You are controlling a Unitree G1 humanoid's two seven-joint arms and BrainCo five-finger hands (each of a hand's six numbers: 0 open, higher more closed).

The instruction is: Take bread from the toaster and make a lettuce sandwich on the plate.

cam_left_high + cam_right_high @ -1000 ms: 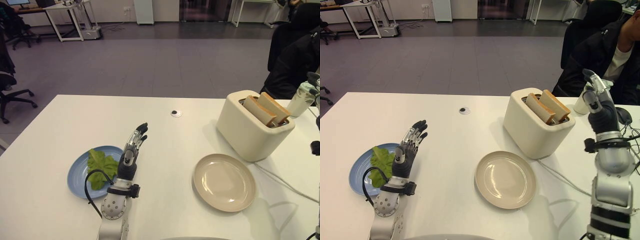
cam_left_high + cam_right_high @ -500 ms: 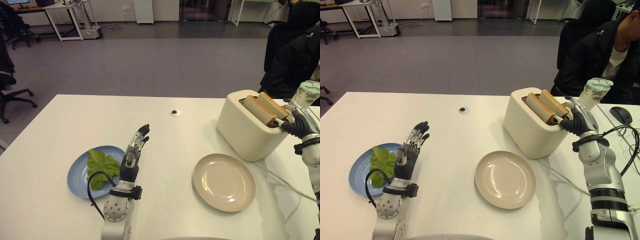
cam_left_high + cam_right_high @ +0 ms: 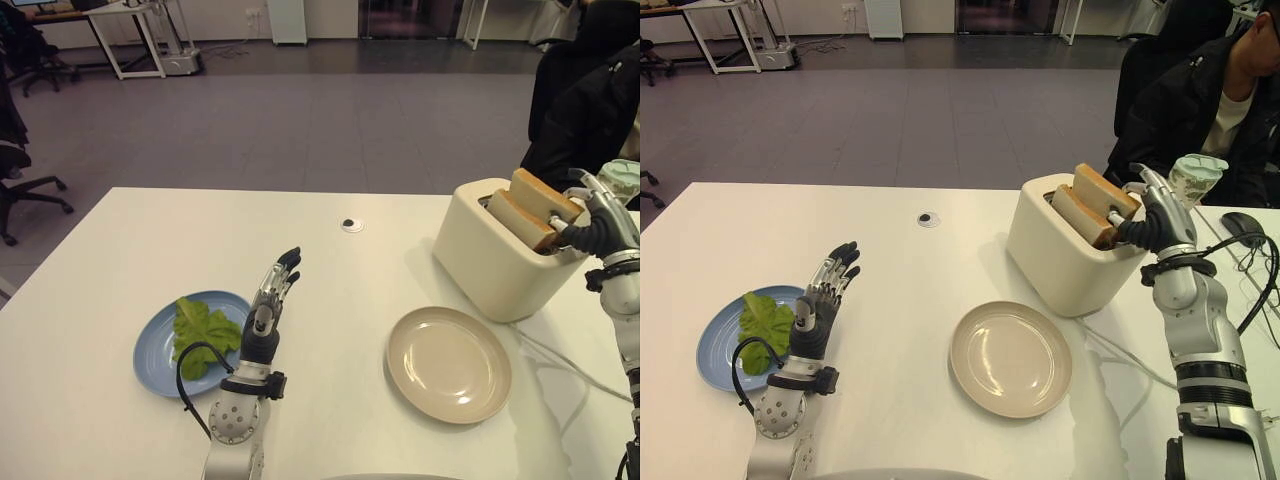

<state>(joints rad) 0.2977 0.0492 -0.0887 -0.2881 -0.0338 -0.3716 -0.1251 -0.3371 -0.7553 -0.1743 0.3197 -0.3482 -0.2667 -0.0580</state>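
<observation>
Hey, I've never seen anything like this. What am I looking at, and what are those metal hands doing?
A humanoid robot's view through the two camera eyes in its head: both pictures show one scene from slightly different spots. On the white table are a toaster with two bread slices, a bare beige plate and a blue plate with lettuce. The right hand grips the higher slice at the toaster. The left hand is open beside the blue plate, holding nothing.
</observation>
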